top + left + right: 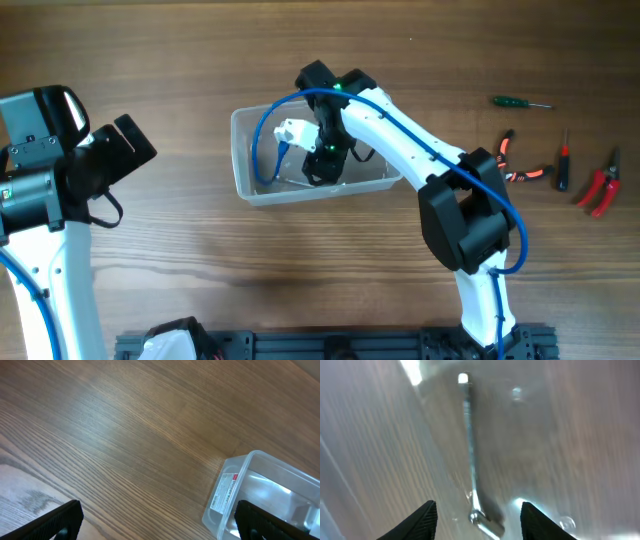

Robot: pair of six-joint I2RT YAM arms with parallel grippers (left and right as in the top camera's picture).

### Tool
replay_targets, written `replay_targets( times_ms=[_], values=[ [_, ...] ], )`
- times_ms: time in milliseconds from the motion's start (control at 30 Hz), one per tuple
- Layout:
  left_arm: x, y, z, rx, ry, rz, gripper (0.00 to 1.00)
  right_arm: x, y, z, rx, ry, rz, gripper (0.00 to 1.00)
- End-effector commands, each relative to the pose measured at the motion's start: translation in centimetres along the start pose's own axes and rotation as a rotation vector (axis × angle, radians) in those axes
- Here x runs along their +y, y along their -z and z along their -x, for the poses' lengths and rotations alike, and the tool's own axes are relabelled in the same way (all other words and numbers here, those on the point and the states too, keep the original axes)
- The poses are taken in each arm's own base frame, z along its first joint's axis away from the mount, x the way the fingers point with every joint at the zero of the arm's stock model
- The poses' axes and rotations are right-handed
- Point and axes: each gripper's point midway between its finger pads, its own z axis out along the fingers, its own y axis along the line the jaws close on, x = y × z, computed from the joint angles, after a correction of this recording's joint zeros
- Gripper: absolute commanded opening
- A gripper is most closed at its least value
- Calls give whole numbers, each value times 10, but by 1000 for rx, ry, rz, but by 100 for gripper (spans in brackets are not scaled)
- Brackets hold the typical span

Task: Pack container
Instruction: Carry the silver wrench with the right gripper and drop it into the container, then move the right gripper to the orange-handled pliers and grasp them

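Note:
The clear plastic container [262, 188] sits mid-table; its corner with a label shows in the left wrist view [235, 487]. My right gripper [322, 165] reaches down inside it, open [477, 520], with a slim metal wrench [470, 450] lying on the container floor between and ahead of its fingers. The wrench is not gripped. My left gripper [125, 150] is open and empty [157, 520] over bare table left of the container.
Hand tools lie at the right: a green screwdriver [518, 102], orange-handled pliers [520, 165], a small red screwdriver [563, 160] and red cutters [602, 185]. A black rail [330, 345] runs along the front edge.

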Motion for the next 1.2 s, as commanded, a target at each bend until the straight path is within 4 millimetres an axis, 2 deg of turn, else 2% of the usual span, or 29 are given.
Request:
replay_targets(
  times_ms=[0, 67, 133, 167, 200, 233, 300, 333, 367, 433, 533, 700, 867, 1000, 1100, 1167],
  values=[
    [-2, 1, 1, 3, 4, -14, 100, -40, 80, 11, -101, -311, -279, 52],
    [-2, 1, 1, 4, 4, -14, 100, -63, 141, 0, -194, -476, -433, 52],
    [-2, 1, 0, 5, 4, -13, 100, -82, 218, -29, -367, -692, -558, 56],
    [-2, 1, 0, 5, 4, -13, 100, -91, 254, -51, -463, -815, -595, 69],
    [-2, 1, 0, 5, 4, -13, 100, -103, 288, -85, -550, -969, -635, 72],
    [-2, 1, 0, 6, 4, -13, 100, -116, 308, -121, -597, -1112, -666, 74],
    [-2, 1, 0, 5, 4, -13, 100, -130, 318, -169, -601, -1276, -690, 77],
    [-2, 1, 0, 5, 4, -13, 100, -137, 317, -190, -585, -1341, -694, 78],
    [-2, 1, 0, 5, 4, -13, 100, -145, 310, -219, -553, -1426, -685, 79],
    [-2, 1, 0, 5, 4, -13, 100, -157, 286, -262, -479, -1543, -650, 79],
    [-2, 1, 1, 5, 4, -13, 100, -167, 233, -300, -338, -1648, -569, 79],
    [-2, 1, 0, 5, 4, -13, 100, -174, 143, -320, -150, -1716, -443, 80],
    [-2, 1, 0, 5, 4, -13, 100, -177, 80, -332, -6, -1738, -347, 81],
    [-2, 1, 1, 5, 4, -13, 100, -175, 50, -333, 20, -1744, -285, 82],
    [-2, 1, 0, 6, 4, -13, 100, -174, 37, -333, 5, -1736, -277, 90],
    [-2, 1, 0, 6, 4, -15, 100, -172, 27, -334, 3, -1719, -270, 90]
  ],
)
